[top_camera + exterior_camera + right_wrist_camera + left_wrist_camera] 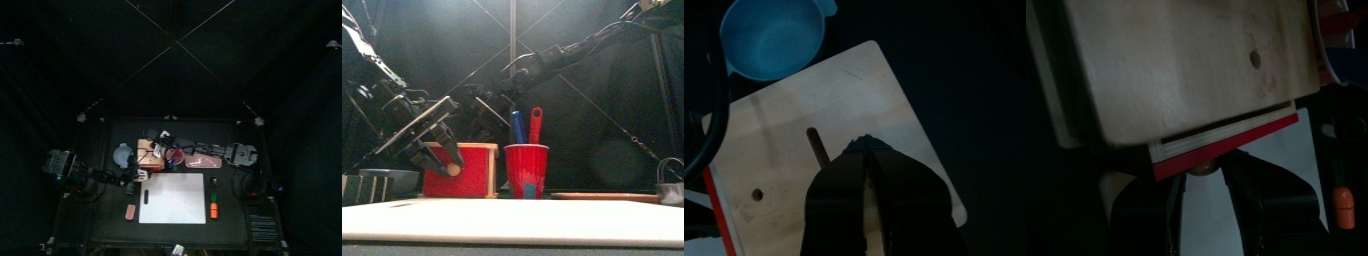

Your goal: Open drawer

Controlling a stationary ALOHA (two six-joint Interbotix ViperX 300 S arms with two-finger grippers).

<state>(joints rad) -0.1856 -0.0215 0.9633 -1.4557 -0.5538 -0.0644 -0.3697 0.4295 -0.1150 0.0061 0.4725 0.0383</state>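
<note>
The drawer (1227, 146) is the red-fronted tray of a small wooden box (1173, 70) with a dark knot on its top. In the left wrist view it sits slightly out from the box. My left gripper (1203, 185) is at its front, the jaws closed in on the small pale knob (1200, 168). In the front view, the same gripper (446, 155) hangs in front of the box (473, 170). My right gripper (866, 148) reaches across from the right, shut, with its tip over the wooden top (804, 120). Whether it touches the top is unclear.
A red cup (527, 170) holding utensils stands right of the box. A pale blue bowl (775, 35) sits beside the box. A white cutting board lies at the table's front, with an orange object (214, 210) to its right and a pinkish-red one (130, 211) to its left.
</note>
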